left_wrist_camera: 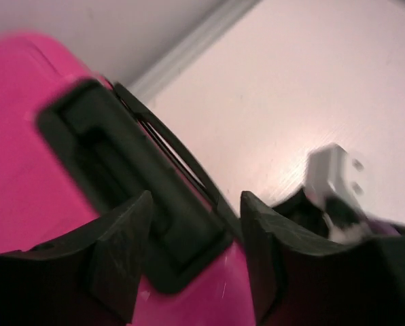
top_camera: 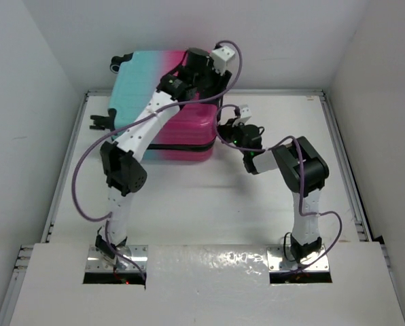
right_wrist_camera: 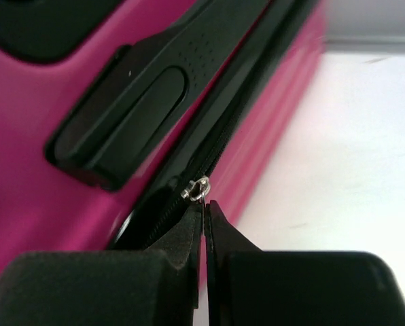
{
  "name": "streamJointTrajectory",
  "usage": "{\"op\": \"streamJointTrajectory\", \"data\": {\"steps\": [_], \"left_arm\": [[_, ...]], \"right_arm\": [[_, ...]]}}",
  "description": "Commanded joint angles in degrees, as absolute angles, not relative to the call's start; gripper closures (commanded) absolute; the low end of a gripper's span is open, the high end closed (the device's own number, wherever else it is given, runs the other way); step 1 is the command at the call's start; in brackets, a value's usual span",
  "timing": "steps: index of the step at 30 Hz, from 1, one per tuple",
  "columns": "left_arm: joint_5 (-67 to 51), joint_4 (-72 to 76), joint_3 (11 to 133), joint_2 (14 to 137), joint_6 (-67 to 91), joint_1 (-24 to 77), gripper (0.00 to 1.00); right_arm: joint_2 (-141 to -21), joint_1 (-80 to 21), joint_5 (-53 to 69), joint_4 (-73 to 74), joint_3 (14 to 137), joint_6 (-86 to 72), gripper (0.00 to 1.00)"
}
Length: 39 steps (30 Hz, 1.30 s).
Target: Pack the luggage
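From above, the luggage [top_camera: 189,132] lies closed and flat at the back left of the table [top_camera: 257,210], turquoise on its left half and pink on its right. The left arm [top_camera: 145,125] rises from its base, folds at the elbow and stretches across the shell, so the left jaws hang over the far pink corner. The right arm [top_camera: 304,170] bends sharply back on itself and leans left, bringing the right jaws to the case's right-hand side wall. How wide either pair stands cannot be told from this height.

In the left wrist view, which is blurred, the pink shell fills the left side. A recessed black handle [left_wrist_camera: 121,170] runs down towards the gap between the two dark fingers [left_wrist_camera: 121,261]. The left jaws stand partly open and hold nothing. Whether the nearer finger touches the handle's rim I cannot tell.

In the right wrist view, the pink side wall slants across the frame. It carries a black side handle [right_wrist_camera: 121,115], with the dark zipper [right_wrist_camera: 236,115] running along the seam beside it. The right jaws are pressed tight together right at that seam. The small silver ring of the zipper pull [right_wrist_camera: 197,189] pokes out at their very tips.
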<state>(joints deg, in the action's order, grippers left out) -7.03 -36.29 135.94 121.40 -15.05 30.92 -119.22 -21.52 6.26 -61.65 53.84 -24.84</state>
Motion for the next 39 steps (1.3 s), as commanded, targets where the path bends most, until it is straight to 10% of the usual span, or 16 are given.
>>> {"op": "streamJointTrajectory", "data": {"steps": [1,12,30,36,39], "left_arm": [[-1.2,-35.3,136.1,122.3,-6.7,30.8,0.47],[29.8,-36.0,127.6,121.7,-8.1,34.7,0.60],[31.0,-42.3,112.7,119.5,-14.2,35.3,0.47],[13.9,-46.1,108.6,119.2,-17.6,30.9,0.95],[3.7,-46.4,104.2,113.3,-21.3,28.2,1.00]], "right_arm": [[-115.3,-31.5,14.7,-69.9,51.8,-32.2,1.00],[-114.4,-37.7,10.4,-70.6,46.2,-33.0,1.00],[-115.3,-37.6,10.4,-67.0,47.1,-31.9,1.00],[-115.9,-35.9,9.2,-65.4,46.3,-35.4,1.00],[-115.6,-33.1,5.8,-64.1,44.8,-37.8,1.00]]}}
